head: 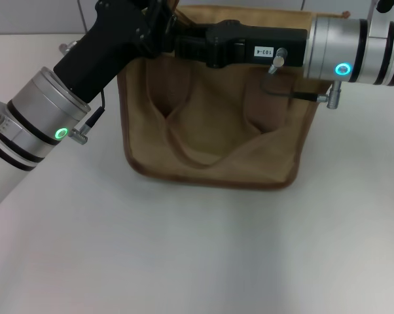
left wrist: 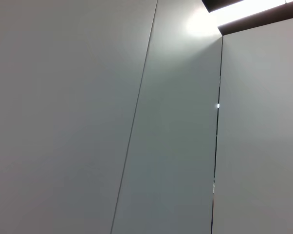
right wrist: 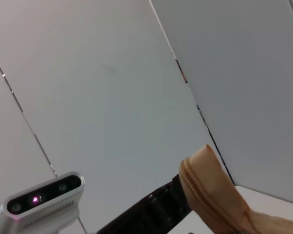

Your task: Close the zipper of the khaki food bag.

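Khaki food bag, a boxy tan canvas tote with darker piped edges, stands in the upper centre of the head view on a plain white matte tabletop. A pale wall runs behind the table along the top of that frame. The bag's long axis runs from side to side across the frame, with its broad front panel facing the camera and its top edge towards the wall. A wide fabric handle loop hangs down over the front panel.

Both arms meet over the bag's top edge. The black left gripper reaches in from the lower left to the upper left corner of the bag; the black right gripper extends in from the upper right, lying along the top edge. The left gripper most likely holds something, but whether either gripper's fingers are parted or closed cannot be told, since the arm bodies cover them in the head view.

The zipper is hidden in the head view. The right wrist view alone shows a raised tan end of the zipper with its stitched line, at the lower right of that frame, against grey wall panels. The left wrist view shows only grey wall panels and a bright ceiling light strip.
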`<state>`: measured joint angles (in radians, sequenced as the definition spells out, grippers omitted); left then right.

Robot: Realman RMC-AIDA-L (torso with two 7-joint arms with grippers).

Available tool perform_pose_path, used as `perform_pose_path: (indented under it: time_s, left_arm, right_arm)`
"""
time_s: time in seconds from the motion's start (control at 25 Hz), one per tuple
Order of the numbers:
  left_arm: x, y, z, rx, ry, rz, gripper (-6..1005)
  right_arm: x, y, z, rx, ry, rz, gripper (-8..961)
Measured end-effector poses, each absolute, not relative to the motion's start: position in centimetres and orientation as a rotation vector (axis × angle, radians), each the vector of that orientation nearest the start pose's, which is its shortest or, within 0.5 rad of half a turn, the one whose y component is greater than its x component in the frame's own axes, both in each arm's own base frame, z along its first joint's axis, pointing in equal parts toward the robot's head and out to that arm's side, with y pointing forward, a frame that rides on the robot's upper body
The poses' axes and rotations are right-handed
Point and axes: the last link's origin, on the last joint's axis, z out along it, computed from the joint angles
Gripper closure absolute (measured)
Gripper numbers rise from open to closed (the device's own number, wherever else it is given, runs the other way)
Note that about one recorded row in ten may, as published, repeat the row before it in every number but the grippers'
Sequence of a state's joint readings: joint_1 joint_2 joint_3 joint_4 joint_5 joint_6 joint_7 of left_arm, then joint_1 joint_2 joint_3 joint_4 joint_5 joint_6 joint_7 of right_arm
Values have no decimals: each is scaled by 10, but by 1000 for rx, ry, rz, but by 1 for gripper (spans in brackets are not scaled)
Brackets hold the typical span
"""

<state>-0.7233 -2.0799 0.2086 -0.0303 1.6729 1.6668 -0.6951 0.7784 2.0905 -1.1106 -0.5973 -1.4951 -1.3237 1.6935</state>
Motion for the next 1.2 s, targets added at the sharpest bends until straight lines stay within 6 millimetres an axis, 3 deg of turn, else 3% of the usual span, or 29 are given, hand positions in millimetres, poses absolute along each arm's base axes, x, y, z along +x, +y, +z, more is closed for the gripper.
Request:
perform_pose_path:
  time_s: [0.4, 0.72, 0.92, 1.2]
  left_arm:
    - [-188, 346, -23, -2060, -332, -1525, 890]
    - [-203, 344, -13, -1986, -362, -1511, 885]
    - [-201, 343, -16, -1997, -366, -1517, 882]
    - [-194, 339, -22, -2019, -368, -1551, 878]
  right_arm:
    - [128, 392, -35, -2726, 839, 1081, 610]
    - [151, 370, -17, -2730, 813, 1136, 612]
    - [148, 364, -16, -2762, 777, 1157, 613]
    - [137, 378, -25, -2740, 740, 1094, 615]
